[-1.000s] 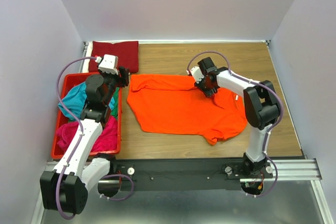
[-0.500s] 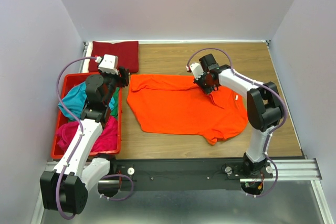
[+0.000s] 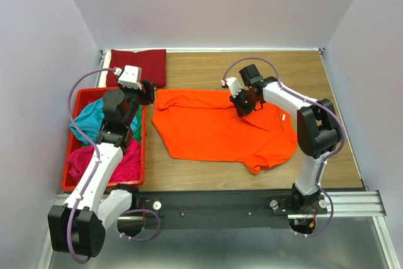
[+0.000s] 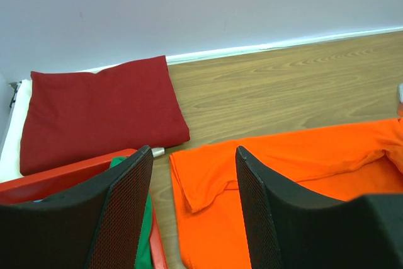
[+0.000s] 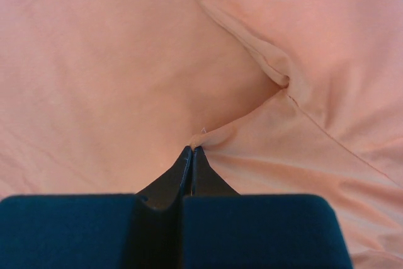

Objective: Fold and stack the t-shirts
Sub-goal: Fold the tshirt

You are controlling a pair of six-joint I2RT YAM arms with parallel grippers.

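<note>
While left pincer (image 4: 194, 155) hangs spread by crate (image 4: 56, 179), right pincer (image 5: 192, 151) pinches orange t-shirt (image 3: 214, 133) fold.

overhead and wrist views, common orange t-shirt (image 3: 214, 133)

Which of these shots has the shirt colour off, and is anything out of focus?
Right wrist: the shirt is washed out to pale peach, overexposed at close range, and the right tool looks bluish. Top view: the shirt is bright orange, with even light and a sharp picture. Left wrist: colours are saturated, and the left tool is slightly soft at its edges.
</note>
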